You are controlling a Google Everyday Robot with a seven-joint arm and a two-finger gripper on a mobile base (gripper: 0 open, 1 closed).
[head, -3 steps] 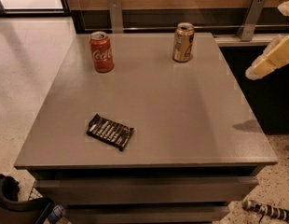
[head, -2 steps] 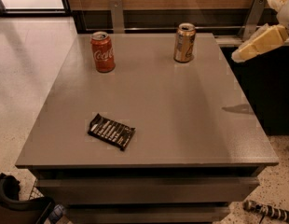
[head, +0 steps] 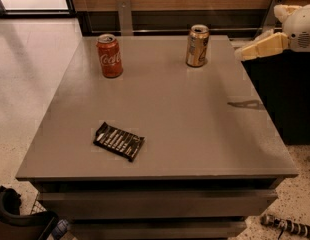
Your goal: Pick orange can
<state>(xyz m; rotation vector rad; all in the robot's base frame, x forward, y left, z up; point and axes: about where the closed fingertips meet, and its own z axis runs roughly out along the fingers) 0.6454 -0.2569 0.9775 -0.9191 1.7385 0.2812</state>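
The orange can (head: 197, 46) stands upright near the far edge of the grey table (head: 185, 129), right of centre. It is golden-tan with a pale label patch and a silver top. My gripper (head: 247, 51) is cream-coloured and reaches in from the right edge of the view. It hovers above the table's far right corner, pointing left toward the can and a short gap to its right. It holds nothing and casts a shadow on the table's right side.
A red Coca-Cola can (head: 109, 56) stands at the far left of the table. A black snack packet (head: 118, 141) lies flat near the front left. A wood-panelled wall with metal brackets (head: 124, 15) runs behind the table. Dark equipment (head: 20, 219) sits on the floor at the lower left.
My gripper has moved down and to the left, from beside the table's right edge to nearer the orange can. The cans and the packet have not moved.
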